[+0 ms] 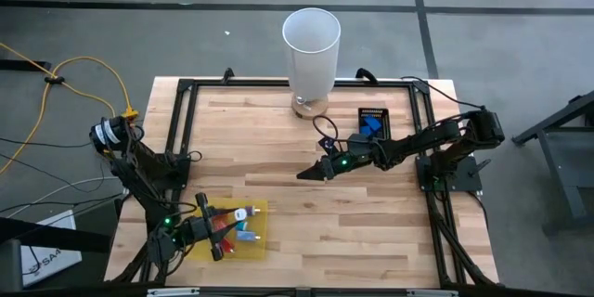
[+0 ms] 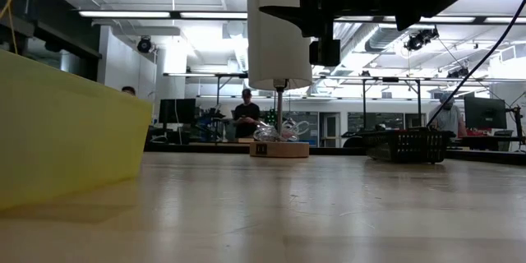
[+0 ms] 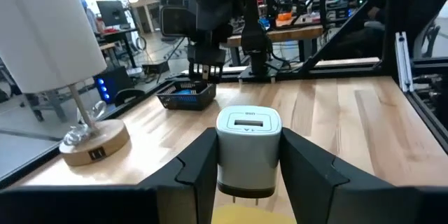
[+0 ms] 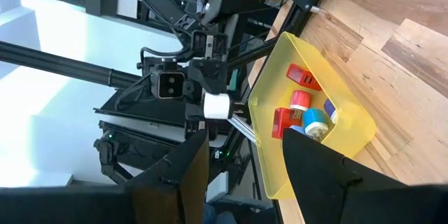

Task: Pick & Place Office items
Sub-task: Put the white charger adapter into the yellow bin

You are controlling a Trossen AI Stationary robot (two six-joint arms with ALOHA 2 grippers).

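High view: the left gripper [image 1: 243,213] is hanging over the yellow tray [image 1: 259,241] at the near left of the table [image 1: 371,232], its jaws closed on a whitish plug [image 1: 240,213]. Red and blue office items [image 1: 243,234] are lying inside the tray beneath it. The right gripper [image 1: 303,174] is hovering near the table's middle, well apart from the tray, holding nothing. A black basket [image 1: 373,122] with a blue item [image 1: 370,127] inside is sitting at the far right, and a white lamp [image 1: 311,46] is standing at the far edge.

Low view: the tray's yellow wall [image 2: 66,131] is filling the left side. The lamp [image 2: 275,41] on its wooden base [image 2: 279,149] and the basket [image 2: 408,145] are standing farther back. People are showing in the room behind.

Left wrist view: the left jaws are gripping the plug [image 3: 248,147] on both sides, its prongs pointing down. The lamp base [image 3: 94,142], the basket [image 3: 187,96] and the right gripper [image 3: 201,70] are showing beyond.

Right wrist view: the right jaws are standing apart with nothing between them. The tray [image 4: 350,140] is holding red, blue and teal items [image 4: 301,108]. The left gripper [image 4: 222,108] is holding the plug [image 4: 216,106] just beside the tray's rim.
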